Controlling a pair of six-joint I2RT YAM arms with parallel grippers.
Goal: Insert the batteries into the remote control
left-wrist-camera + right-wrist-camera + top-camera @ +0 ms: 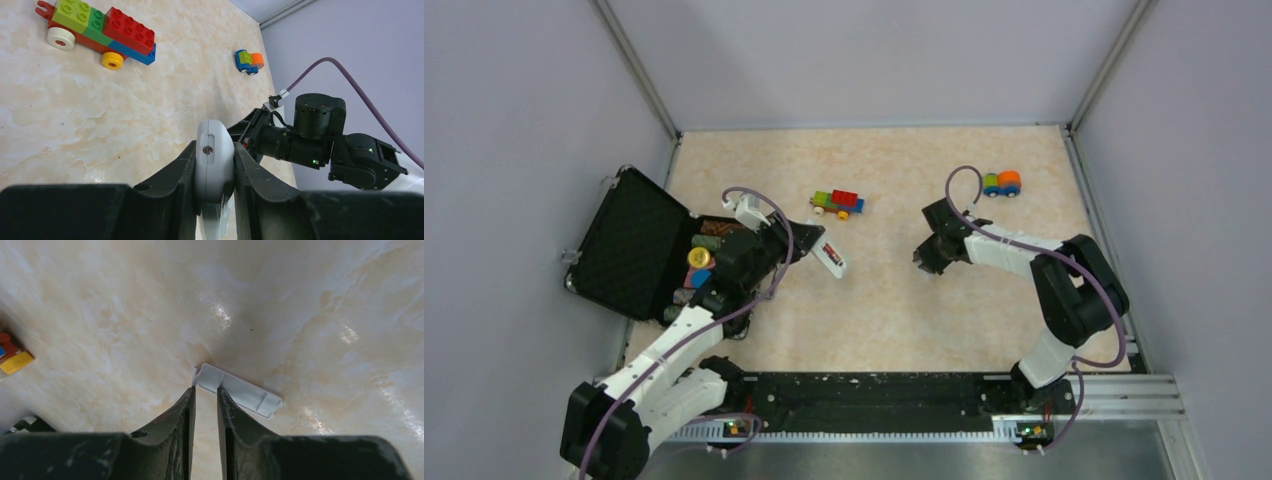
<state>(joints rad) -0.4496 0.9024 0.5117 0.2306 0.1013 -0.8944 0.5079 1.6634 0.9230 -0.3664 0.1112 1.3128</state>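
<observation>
My left gripper point(816, 243) is shut on the slim white remote control point(832, 260) and holds it open back up between its jaws; the left wrist view shows the gripper point(215, 150) and the remote's white end point(214, 167) with a screw hole. The remote's white back cover point(240, 391) lies flat on the table, off the remote. My right gripper point(206, 390) is down over it with the jaws a narrow gap apart, tips at the cover's left end and nothing between them. In the top view my right gripper point(927, 265) hides the cover. I cannot make out the batteries.
An open black case point(629, 250) with striped chips point(699, 258) lies at the left. A multicoloured brick car point(839, 203) point(100, 30) stands behind the remote. A small blue and orange toy car point(1002, 184) point(249, 61) sits at the back right. My right arm point(320, 135) faces the left gripper.
</observation>
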